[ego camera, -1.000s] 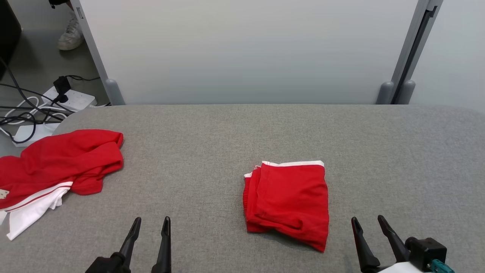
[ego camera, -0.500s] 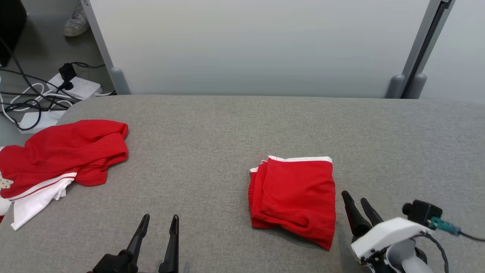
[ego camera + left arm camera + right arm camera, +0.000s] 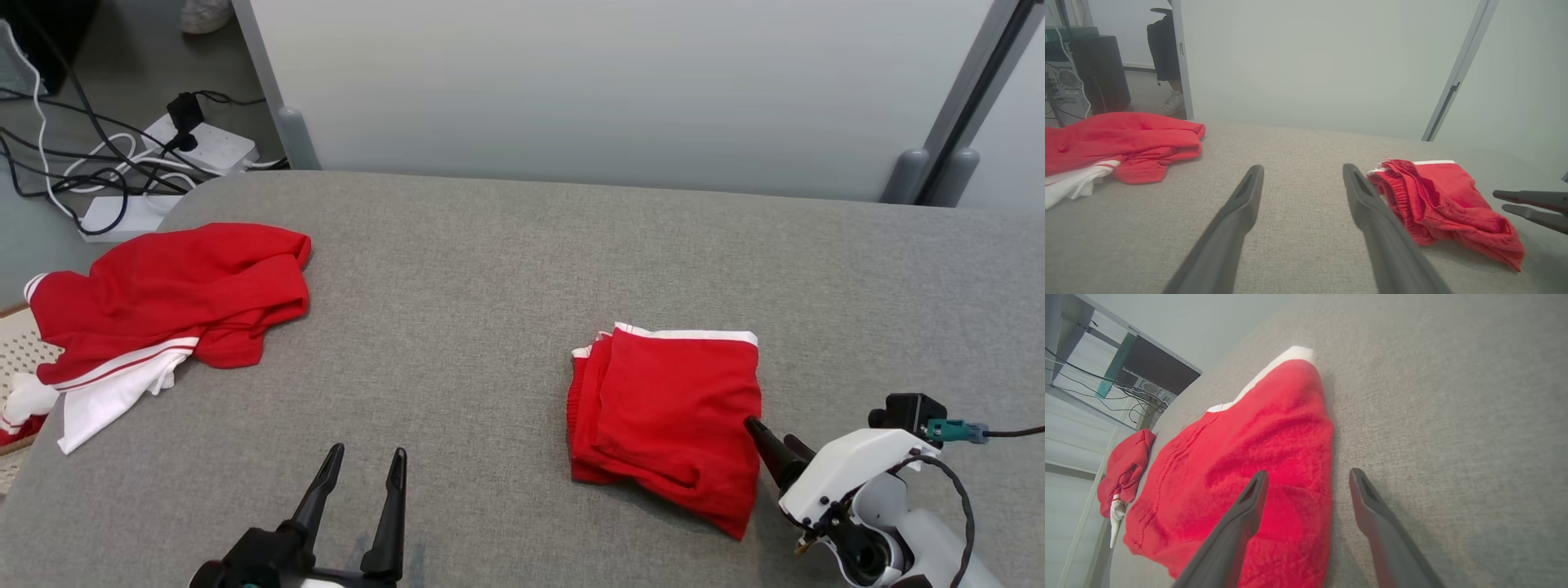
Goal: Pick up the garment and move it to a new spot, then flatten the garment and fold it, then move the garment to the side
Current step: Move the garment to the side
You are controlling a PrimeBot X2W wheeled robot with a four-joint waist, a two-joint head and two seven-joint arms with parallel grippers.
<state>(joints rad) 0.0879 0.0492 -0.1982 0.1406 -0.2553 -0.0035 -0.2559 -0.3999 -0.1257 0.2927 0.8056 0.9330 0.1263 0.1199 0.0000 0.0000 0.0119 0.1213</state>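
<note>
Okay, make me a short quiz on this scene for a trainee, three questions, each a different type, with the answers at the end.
1. True or false: the right gripper has closed on the folded red garment.
2. What lies at the robot's left end of the table?
A. crumpled red and white clothes
B. a blue towel
C. a cardboard box
3. In one word: which gripper is nearer the folded red garment?

Key
1. False. Its jaws stand open at the garment's right edge, one finger over the cloth and one over the table.
2. A.
3. Right. The left gripper is open over bare table, apart from both garments.
</note>
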